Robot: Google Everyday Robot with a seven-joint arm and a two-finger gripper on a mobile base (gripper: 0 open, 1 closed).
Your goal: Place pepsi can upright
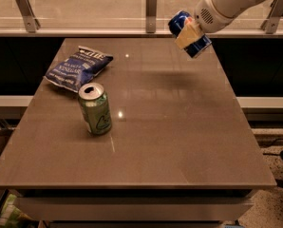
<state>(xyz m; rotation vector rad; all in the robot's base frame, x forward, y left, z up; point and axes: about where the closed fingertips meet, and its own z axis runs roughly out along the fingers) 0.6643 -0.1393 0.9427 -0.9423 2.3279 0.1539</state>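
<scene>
The pepsi can (180,20) is dark blue and lies tilted in my gripper (189,33), held in the air above the far right part of the brown table (179,127). The gripper's tan fingers (187,34) are shut on the can's middle, so part of its side is hidden. The white arm comes in from the upper right corner of the camera view.
A green can (95,109) stands upright, opened, left of the table's centre. A blue chip bag (78,66) lies flat at the far left. A glass rail with metal posts (151,4) runs behind the table. The floor shows past the right edge.
</scene>
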